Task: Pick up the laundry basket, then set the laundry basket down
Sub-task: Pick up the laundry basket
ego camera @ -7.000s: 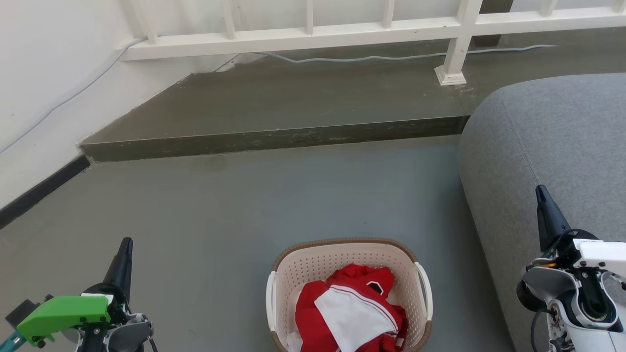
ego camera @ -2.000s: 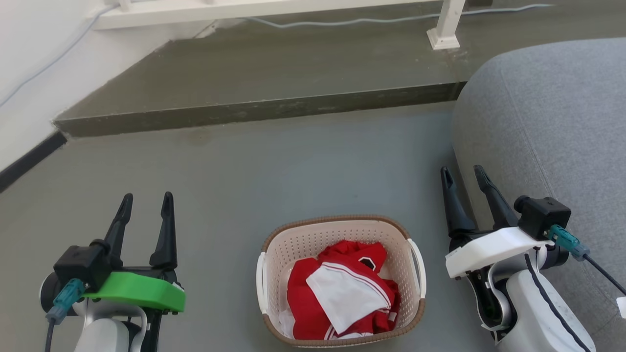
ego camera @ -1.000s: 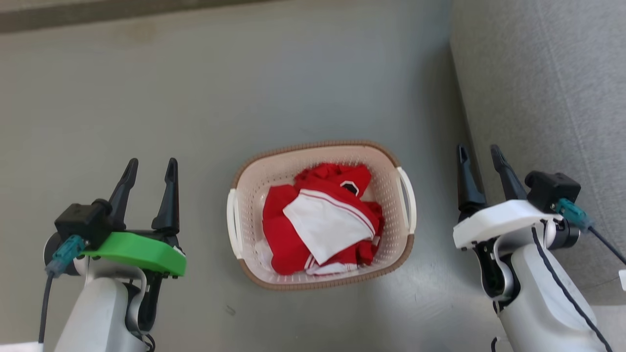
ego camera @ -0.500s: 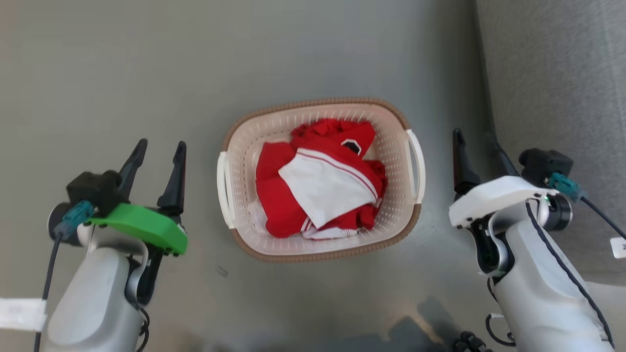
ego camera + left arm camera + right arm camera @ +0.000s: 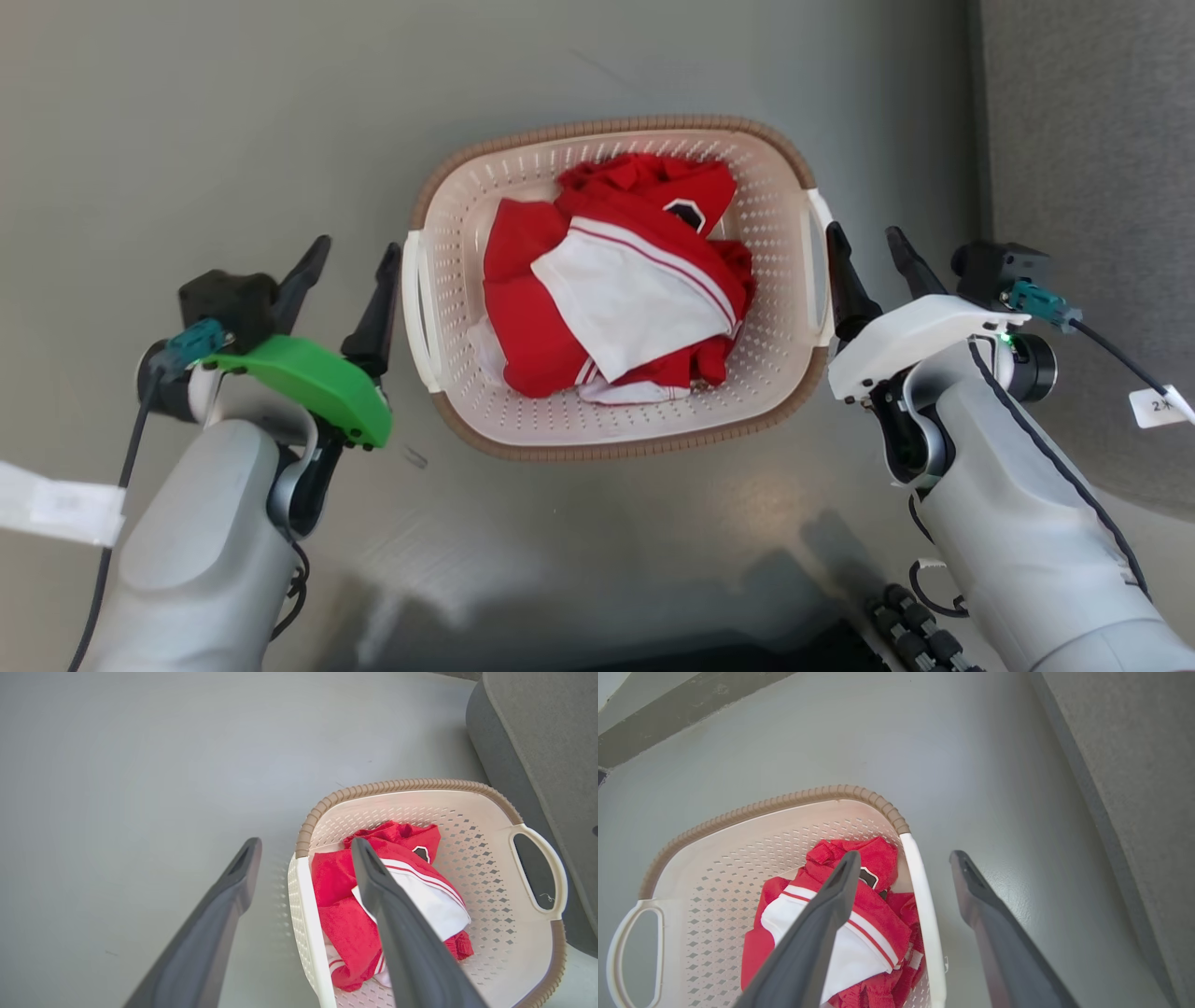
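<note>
While the laundry basket (image 5: 611, 425) stands on the grey floor (image 5: 187, 121), both arms reach toward it from the two sides. Inside the basket lies a crumpled red and white garment (image 5: 616, 289), which covers much of the bottom. A grey sofa (image 5: 1083, 187) is near the basket on the robot's right.

The left gripper (image 5: 358, 245) has its two dark fingers spread apart and grips nothing. In the head view its inner finger is just beside the basket's white left handle (image 5: 413, 308). In the left wrist view the left gripper (image 5: 304, 842) is placed so that the handle side of the basket (image 5: 406, 784) runs between the fingers: one finger appears over the floor, the other over the garment (image 5: 345, 905). I cannot tell if a finger touches the plastic.

The right gripper (image 5: 862, 231) is likewise spread wide and empty (its inner finger overlaps the right handle (image 5: 822, 271) in the head view). In the right wrist view the right gripper (image 5: 904, 855) has the white handle bar between its fingers, one finger over the garment (image 5: 878, 858) and one over the floor beside the basket (image 5: 761, 807). Contact is not clear here either.
</note>
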Motion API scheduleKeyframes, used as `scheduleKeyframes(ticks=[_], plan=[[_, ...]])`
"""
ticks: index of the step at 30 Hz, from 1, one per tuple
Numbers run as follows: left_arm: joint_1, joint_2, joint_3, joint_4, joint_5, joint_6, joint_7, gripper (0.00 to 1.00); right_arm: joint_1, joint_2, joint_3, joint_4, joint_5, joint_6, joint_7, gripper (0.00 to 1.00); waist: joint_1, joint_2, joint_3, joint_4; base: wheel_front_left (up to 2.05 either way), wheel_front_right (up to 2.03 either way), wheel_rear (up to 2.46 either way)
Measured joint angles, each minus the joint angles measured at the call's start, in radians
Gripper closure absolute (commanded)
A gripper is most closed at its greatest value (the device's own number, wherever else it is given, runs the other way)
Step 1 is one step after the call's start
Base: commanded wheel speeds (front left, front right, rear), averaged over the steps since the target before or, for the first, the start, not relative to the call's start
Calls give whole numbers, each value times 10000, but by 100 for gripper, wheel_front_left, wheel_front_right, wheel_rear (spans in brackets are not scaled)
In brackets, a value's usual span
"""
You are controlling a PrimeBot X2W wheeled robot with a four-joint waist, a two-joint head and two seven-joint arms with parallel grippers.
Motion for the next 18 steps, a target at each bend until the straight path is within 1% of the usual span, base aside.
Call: scheduleKeyframes(ticks=[2,8,16,18], plan=[[-145,12,-236,75,-178,0,46,0,-146,-4,113,280,113,77,0,0,0,0,165,20,0,0,0],[-607,46,-989,520,-483,0,433,0,-564,-8,407,1030,449,81,0,0,-1,0,641,78,0,0,0],[-1115,71,-1599,980,-1139,0,771,0,-1426,-29,821,1404,796,90,0,0,-1,0,1273,154,0,0,0],[-1238,75,-1732,1093,-1337,0,913,0,-1619,-31,978,1567,930,148,0,0,0,0,1421,164,0,0,0]])
